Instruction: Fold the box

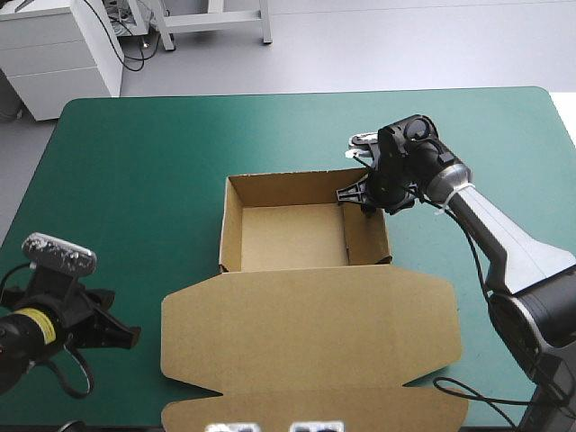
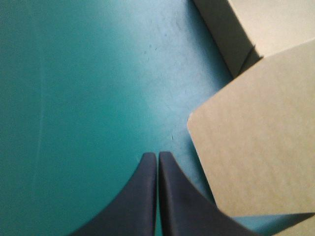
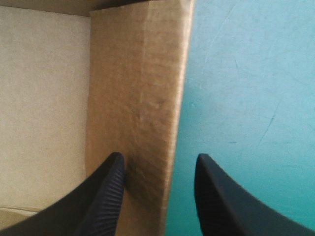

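1. The box [image 1: 306, 236] sits near the middle of the table [image 1: 135, 162], a little toward the right edge. It is an open tray, and its lid [image 1: 310, 333] lies flat, reaching to the near edge.
2. Done, as far as can be seen: the far, left and right walls all stand, and the tray keeps its shape.
3. The right wall [image 3: 142, 88] shows a broad face from above. It looks doubled over, and I judge that its tuck may not be fully seated.
4. The right gripper [image 3: 159, 156] is at the tray's far right corner. It is about half open and straddles that wall, one finger inside the tray and one outside over the table. It grips nothing.
5. The left gripper [image 2: 157, 155] is near the table's near left corner. Its fingers are pressed together and hold nothing. It hangs over bare table, just beside the lid's rounded left corner.
6. Left to do, by my reading: press the right wall home. The lid's side flaps lie unfolded, so any work on the lid is not yet begun.
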Controlling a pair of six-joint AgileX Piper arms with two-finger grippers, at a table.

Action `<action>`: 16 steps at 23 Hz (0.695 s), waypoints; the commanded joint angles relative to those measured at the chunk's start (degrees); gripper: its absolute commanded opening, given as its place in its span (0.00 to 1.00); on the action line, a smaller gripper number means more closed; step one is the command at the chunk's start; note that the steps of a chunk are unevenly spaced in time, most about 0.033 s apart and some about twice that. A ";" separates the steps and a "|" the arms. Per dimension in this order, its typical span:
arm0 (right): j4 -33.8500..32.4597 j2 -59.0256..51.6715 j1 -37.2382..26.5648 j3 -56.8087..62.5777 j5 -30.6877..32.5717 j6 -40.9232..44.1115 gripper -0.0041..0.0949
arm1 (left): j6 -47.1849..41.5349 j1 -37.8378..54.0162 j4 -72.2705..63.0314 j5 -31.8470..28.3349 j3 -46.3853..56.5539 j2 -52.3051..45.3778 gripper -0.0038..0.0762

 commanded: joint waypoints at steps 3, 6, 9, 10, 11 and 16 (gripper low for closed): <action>1.29 -0.56 -0.58 -0.92 -0.75 -1.81 0.34 | -2.23 -0.17 -1.29 -1.66 9.37 -6.55 0.04; 1.29 0.66 -0.58 -0.92 -0.07 -1.81 0.17 | -3.17 -0.17 -2.73 -1.54 13.67 -9.38 0.04; 0.58 0.93 -0.58 -0.92 -0.56 -1.81 0.02 | -3.69 -0.17 -3.62 -1.54 17.43 -11.54 0.04; -1.61 0.59 -0.58 -1.16 -0.70 -1.81 0.02 | -3.69 -0.17 -3.77 -1.43 18.17 -12.13 0.04; -3.20 0.33 -0.58 -1.30 -0.70 -1.49 0.02 | -3.69 -0.17 -3.77 -1.30 18.44 -12.23 0.04; -9.39 -5.95 -8.05 -2.75 1.17 -2.18 0.02 | -3.97 -0.17 -3.75 -1.06 18.53 -12.37 0.04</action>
